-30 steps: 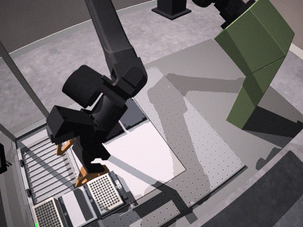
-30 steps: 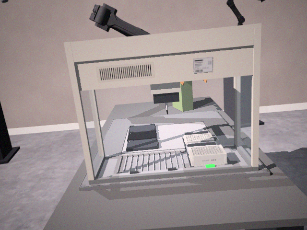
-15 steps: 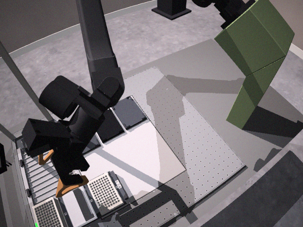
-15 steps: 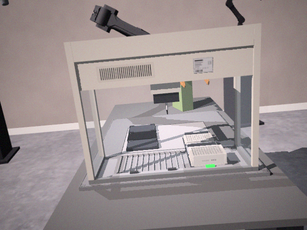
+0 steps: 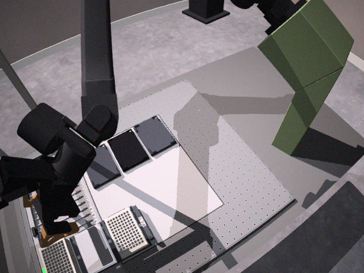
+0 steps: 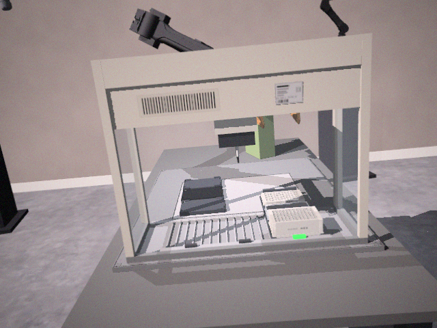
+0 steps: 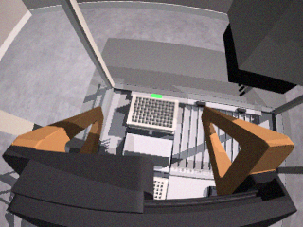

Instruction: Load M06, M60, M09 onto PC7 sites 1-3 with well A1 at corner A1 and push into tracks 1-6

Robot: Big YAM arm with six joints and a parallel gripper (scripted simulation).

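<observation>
The dark carrier PC7 point(image 5: 141, 224) lies in the rails at the lower left, with a green lamp point(image 5: 43, 269) lit at its end away from the apron. It holds the deep-well block point(image 5: 56, 260) at the lamp end, then the fine-welled 384-well plate point(image 5: 92, 248), and the 96-well plate point(image 5: 126, 229) nearest the apron. My gripper point(image 5: 44, 218) is open and empty, and hovers above the rails beside the carrier. In the wrist view my gripper point(image 7: 151, 112) frames the block point(image 7: 153, 113), the lamp point(image 7: 157, 96) and the 384-well plate point(image 7: 148, 146). The block point(image 6: 294, 220) and the lamp point(image 6: 299, 236) also show in the exterior view.
Three dark plate nests point(image 5: 127, 149) stand in a row beside the white apron point(image 5: 164, 182) and look empty. The other rail tracks point(image 6: 218, 229) are free. The instrument frame point(image 6: 229, 80) and a dark head point(image 6: 235, 135) hang overhead. A green block point(image 5: 305, 67) stands at the back right.
</observation>
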